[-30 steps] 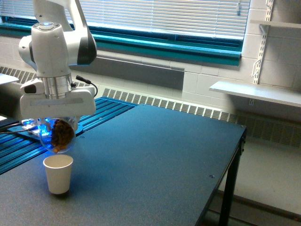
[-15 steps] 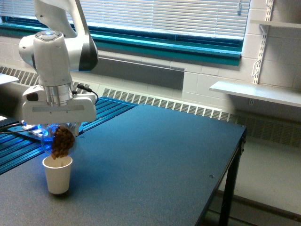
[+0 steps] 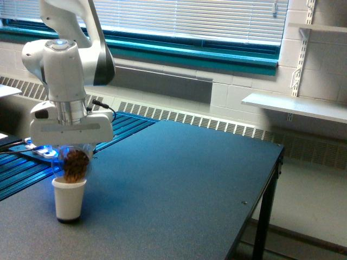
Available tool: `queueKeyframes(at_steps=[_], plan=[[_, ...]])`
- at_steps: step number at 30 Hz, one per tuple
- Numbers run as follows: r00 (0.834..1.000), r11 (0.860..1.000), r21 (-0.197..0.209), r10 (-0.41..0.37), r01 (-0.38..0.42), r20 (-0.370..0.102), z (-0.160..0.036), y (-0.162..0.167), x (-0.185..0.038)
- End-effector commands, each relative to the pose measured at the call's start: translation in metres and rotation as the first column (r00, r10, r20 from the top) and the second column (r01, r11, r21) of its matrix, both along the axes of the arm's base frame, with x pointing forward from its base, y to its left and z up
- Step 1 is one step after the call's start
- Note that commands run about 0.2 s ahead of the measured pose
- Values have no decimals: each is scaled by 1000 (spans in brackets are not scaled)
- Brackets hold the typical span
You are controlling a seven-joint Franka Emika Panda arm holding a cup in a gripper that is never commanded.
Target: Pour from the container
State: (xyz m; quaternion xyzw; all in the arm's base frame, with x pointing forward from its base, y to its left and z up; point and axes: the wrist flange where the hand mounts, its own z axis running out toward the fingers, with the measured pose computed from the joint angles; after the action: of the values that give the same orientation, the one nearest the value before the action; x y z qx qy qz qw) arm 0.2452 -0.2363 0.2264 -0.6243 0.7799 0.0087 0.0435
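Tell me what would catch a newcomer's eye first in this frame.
The big white robot arm at the exterior view's left dominates. Its gripper holds a clear container of brown bits tipped directly over a small white paper cup, the brown mass reaching down to the cup's rim. The rest of the dark table stretches bare toward the right, under bright window blinds.

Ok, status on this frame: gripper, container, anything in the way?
Gripper shut on the container, tipped mouth-down. Brown contents at the white paper cup rim. Table around the cup shows no obstruction.
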Motion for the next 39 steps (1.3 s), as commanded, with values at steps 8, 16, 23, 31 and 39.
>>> queueKeyframes(at_steps=[8,16,23,31,39], plan=[[1000,1000,14,13,-13,-16,20,-22,12],[1000,1000,13,10,-10,-9,18,-18,14],[1000,1000,14,16,-16,-17,8,-10,7],[1000,1000,19,17,-17,-22,17,-19,15],[1000,1000,11,22,-22,-15,19,-17,21]])
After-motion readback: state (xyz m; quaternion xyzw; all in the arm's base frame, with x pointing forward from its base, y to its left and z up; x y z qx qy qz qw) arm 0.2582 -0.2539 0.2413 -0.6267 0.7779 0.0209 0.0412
